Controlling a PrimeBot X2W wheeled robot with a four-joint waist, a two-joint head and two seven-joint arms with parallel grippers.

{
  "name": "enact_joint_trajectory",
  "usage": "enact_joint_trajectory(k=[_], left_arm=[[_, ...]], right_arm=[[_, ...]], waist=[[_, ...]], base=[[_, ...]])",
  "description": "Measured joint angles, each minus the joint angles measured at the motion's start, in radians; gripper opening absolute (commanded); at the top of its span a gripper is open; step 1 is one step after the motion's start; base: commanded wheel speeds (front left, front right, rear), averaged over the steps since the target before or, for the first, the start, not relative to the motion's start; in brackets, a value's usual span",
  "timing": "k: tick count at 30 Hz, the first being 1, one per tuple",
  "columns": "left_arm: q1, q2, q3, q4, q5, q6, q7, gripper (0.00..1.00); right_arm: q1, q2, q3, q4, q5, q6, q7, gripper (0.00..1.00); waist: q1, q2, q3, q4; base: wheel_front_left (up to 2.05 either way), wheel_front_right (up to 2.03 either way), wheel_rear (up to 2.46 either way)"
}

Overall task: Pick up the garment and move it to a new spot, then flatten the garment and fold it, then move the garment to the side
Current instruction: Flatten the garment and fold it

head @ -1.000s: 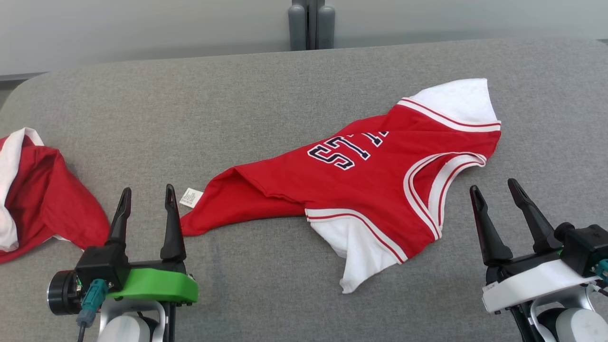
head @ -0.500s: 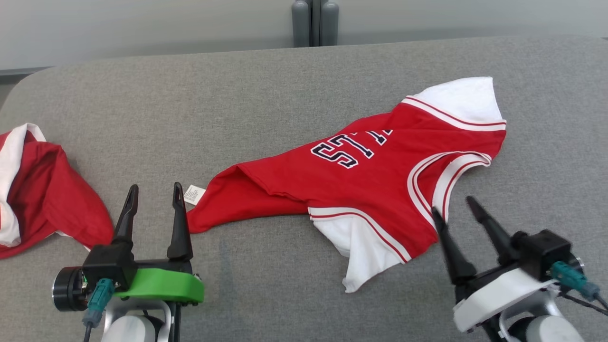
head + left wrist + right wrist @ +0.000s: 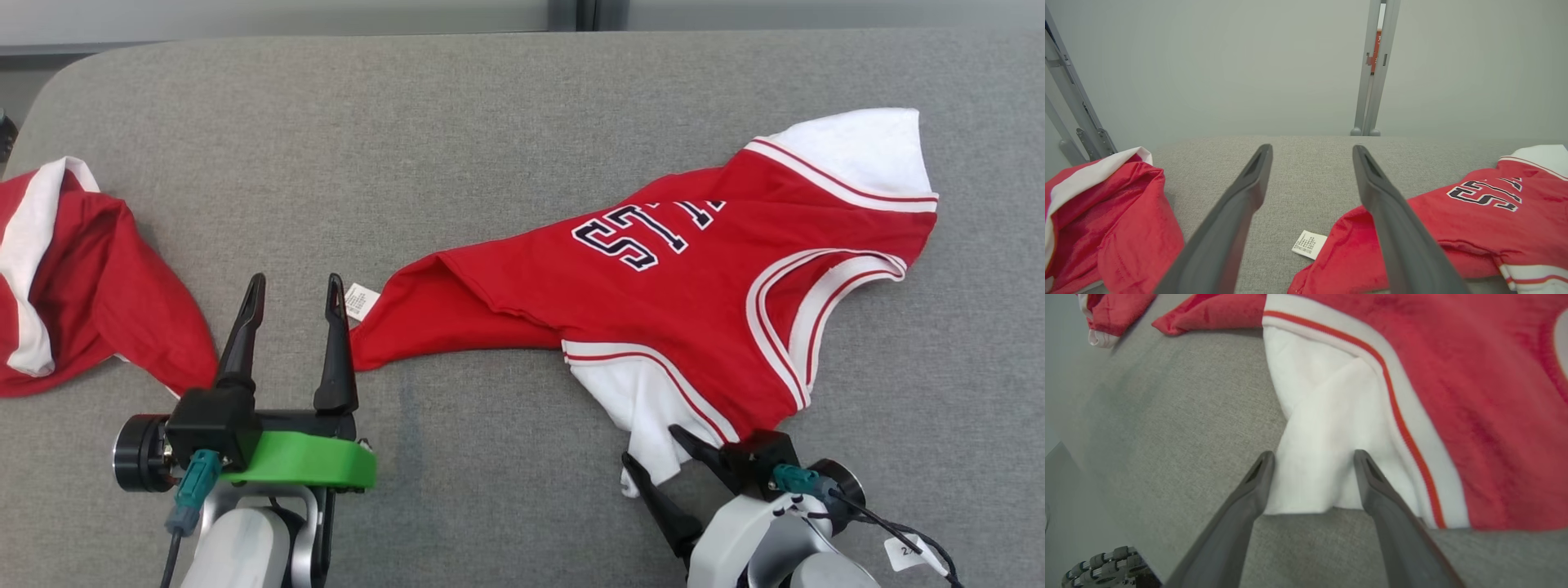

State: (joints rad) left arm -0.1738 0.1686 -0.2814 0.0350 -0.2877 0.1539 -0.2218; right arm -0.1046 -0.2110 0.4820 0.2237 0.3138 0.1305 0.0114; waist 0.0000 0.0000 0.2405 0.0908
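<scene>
The garment (image 3: 669,302) is a red jersey with white sleeves and dark lettering, lying crumpled across the grey table (image 3: 490,122). Its near white sleeve (image 3: 641,404) points towards me. My right gripper (image 3: 653,447) is open at that sleeve's tip. In the right wrist view the right gripper (image 3: 1313,455) has the white sleeve (image 3: 1323,428) hem lying between its spread fingers. My left gripper (image 3: 295,286) stands open beside the garment's left red corner and its white label (image 3: 359,300). In the left wrist view the left gripper (image 3: 1312,151) holds nothing, with the garment (image 3: 1453,228) to its right.
A second red and white garment (image 3: 73,269) lies bunched at the table's left edge, close to my left gripper, and appears as the second garment (image 3: 1106,220) in the left wrist view. A grey post (image 3: 1374,69) stands behind the table against a pale wall.
The head camera has tilted down and the picture has shifted. My right gripper has swung left and inward to the near white sleeve. The left gripper has stayed beside the label.
</scene>
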Motion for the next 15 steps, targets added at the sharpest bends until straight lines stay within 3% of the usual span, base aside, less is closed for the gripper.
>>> enact_joint_trajectory(k=[1,2,3,10,15], left_arm=[[0.000,-0.001,0.000,0.002,0.000,0.000,-0.002,1.00],[-0.001,-0.002,0.000,0.003,0.000,0.001,-0.004,1.00],[-0.001,-0.002,0.001,0.004,0.000,0.002,-0.006,1.00],[-0.005,0.000,0.010,0.006,0.000,0.010,-0.016,1.00],[-0.008,0.004,0.018,0.005,0.000,0.018,-0.019,1.00]], right_arm=[[-0.010,0.002,0.002,0.024,-0.004,0.000,-0.001,0.96],[-0.021,0.005,0.002,0.045,-0.012,0.000,-0.002,0.38],[-0.028,0.007,0.002,0.058,-0.011,0.000,-0.006,0.00],[-0.049,-0.014,-0.035,0.015,0.027,0.000,-0.112,0.00],[-0.048,-0.057,-0.153,-0.109,0.045,0.000,-0.143,0.00]], waist=[[0.0000,0.0000,0.005,0.003],[0.0000,0.0000,0.010,0.006],[0.0000,0.0000,0.013,0.007],[-0.0001,0.0000,0.032,0.000],[0.0000,0.0000,0.035,-0.018]], base=[[0.00,0.00,0.00],[0.00,0.00,0.00],[0.00,0.00,0.00],[0.00,0.00,0.00],[0.00,0.00,0.00]])
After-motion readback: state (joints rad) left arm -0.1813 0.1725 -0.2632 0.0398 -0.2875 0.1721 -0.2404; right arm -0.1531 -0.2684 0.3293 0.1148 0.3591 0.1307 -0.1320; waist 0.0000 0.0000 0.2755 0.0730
